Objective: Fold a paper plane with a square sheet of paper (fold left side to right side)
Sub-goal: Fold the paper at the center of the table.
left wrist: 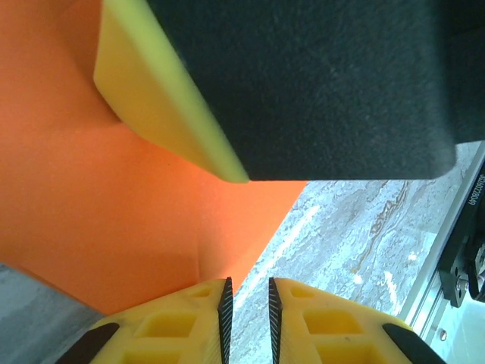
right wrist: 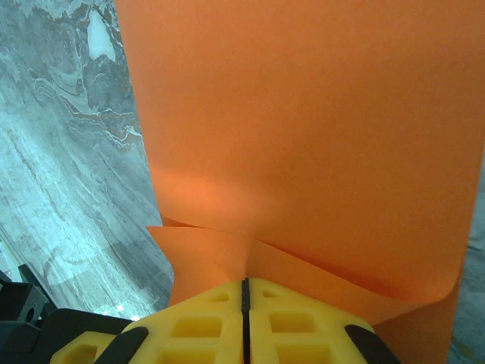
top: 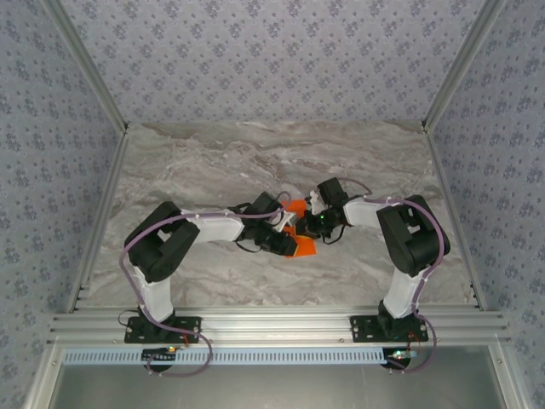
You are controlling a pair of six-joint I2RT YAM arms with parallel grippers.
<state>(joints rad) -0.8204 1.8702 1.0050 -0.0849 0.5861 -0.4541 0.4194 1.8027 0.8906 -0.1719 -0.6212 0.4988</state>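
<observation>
While right pincer (right wrist: 245, 282) clenched paper (right wrist: 303, 114) edge, left pincer (left wrist: 248, 282) stood slightly parted beside paper, desk (left wrist: 341, 227) visible through gap.

The square sheet of paper (right wrist: 303, 114): thin orange paper, matt, smooth, softly buckled by the yellow fingers. On the right gripper (right wrist: 245, 287) the fingers (right wrist: 303, 326) are yellow plastic, matt, moulded with pockets. The left gripper (left wrist: 248, 296) is the same yellow plastic, with black ribbed pads (left wrist: 226, 311) on the inner faces. Black block (left wrist: 318, 83) above it: matt, fine-grained like foam, smooth yellow side. Table (top: 213, 162): marble-look top, grey-beige veins, smooth, faint sheen. Rails (top: 281, 324) at near edge: bare silver metal, grooved. Arm shells (top: 213, 228): white and black hard plastic, slight gloss. Cables (top: 124, 254): purplish see-through sleeve, shiny. Walls (top: 281, 60): patterned covering, matt.
</observation>
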